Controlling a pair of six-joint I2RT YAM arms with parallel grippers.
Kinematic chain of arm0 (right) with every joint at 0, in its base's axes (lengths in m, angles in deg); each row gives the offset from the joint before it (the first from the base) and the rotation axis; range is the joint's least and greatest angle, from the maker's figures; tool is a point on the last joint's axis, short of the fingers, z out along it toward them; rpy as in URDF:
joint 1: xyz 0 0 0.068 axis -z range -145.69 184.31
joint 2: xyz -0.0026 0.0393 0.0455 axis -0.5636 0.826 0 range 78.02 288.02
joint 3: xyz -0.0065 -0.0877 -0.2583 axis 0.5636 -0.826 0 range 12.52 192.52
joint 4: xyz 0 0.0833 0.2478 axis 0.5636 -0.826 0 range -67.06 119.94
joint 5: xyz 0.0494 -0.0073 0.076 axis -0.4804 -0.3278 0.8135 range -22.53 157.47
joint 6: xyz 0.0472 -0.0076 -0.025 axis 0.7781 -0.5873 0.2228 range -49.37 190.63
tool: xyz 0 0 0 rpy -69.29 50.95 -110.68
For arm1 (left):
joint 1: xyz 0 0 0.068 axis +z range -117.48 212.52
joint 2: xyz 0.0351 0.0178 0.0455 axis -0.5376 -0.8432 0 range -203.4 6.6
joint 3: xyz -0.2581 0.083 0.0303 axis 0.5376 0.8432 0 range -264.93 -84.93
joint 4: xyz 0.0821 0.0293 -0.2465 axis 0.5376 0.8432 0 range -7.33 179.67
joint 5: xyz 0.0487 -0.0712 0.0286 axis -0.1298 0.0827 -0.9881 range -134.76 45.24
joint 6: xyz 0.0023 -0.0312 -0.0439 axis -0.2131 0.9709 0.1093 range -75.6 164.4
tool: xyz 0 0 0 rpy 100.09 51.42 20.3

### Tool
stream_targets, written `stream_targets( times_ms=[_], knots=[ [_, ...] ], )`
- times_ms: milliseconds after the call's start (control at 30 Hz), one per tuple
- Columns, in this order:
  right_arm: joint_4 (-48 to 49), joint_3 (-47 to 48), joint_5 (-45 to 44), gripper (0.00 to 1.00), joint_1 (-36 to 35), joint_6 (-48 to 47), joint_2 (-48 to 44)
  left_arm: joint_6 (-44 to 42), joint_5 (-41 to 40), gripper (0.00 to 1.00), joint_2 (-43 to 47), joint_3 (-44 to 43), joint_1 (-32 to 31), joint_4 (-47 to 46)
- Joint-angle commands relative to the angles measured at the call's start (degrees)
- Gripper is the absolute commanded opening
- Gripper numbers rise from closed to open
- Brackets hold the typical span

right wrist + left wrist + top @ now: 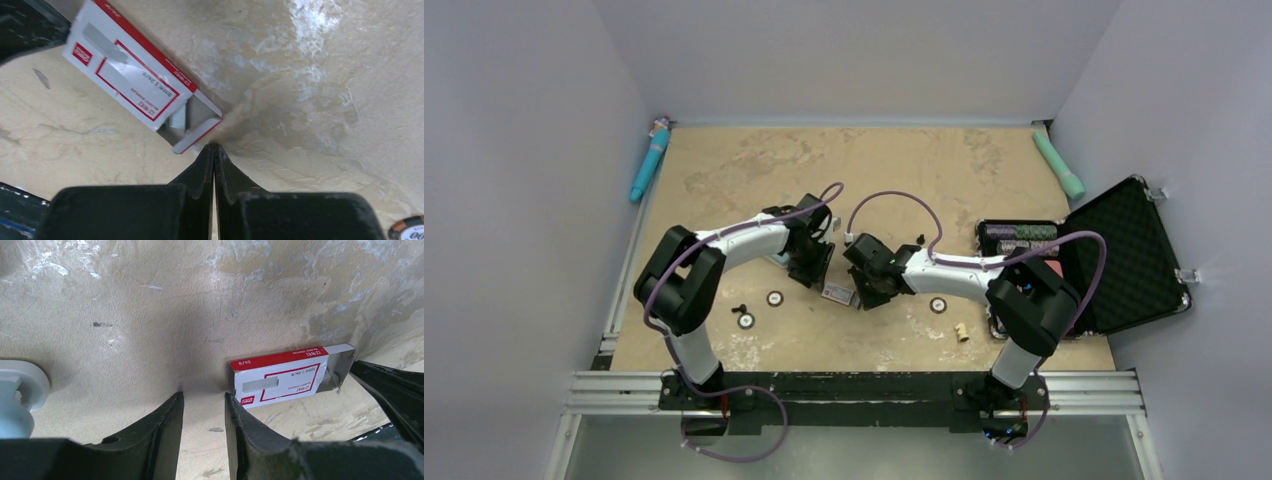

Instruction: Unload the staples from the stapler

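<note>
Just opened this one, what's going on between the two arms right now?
Both arms reach toward a small red-and-white staple box lying flat mid-table. The right gripper is shut, nothing visible between its fingers, with its tips at the box's open flap end, where a grey strip, possibly staples, shows inside. The left gripper is open beside the box's closed end and is not gripping it.

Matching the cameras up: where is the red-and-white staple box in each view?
Top external: staple box at centre, between left claw and right claw.
Left wrist: staple box right of centre.
Right wrist: staple box upper left, open end nearest camera.
Shared landmark: mottled tan tabletop.
</note>
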State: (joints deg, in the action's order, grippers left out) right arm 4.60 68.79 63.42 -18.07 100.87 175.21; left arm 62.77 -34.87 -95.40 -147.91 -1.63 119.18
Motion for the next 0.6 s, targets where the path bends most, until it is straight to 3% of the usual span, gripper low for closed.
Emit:
stream_targets(
  times_ms=[0, 367, 567],
  knots=[
    [4.9, -1.1, 0.9, 0.01, 0.0, 1.1, 1.5, -1.2, 0.5, 0.4, -2.8, 0.5, -0.3, -0.3],
    [17.1, -4.5, 2.0, 0.0, 0.0, 1.2, 4.0, -2.7, 2.9, 0.39, -5.5, -1.2, -2.4, 1.1],
    [22.4, -9.1, 1.9, 0.0, 0.0, 2.3, -0.3, -2.9, 3.3, 0.39, -6.9, -2.0, -2.5, 2.1]
  ],
)
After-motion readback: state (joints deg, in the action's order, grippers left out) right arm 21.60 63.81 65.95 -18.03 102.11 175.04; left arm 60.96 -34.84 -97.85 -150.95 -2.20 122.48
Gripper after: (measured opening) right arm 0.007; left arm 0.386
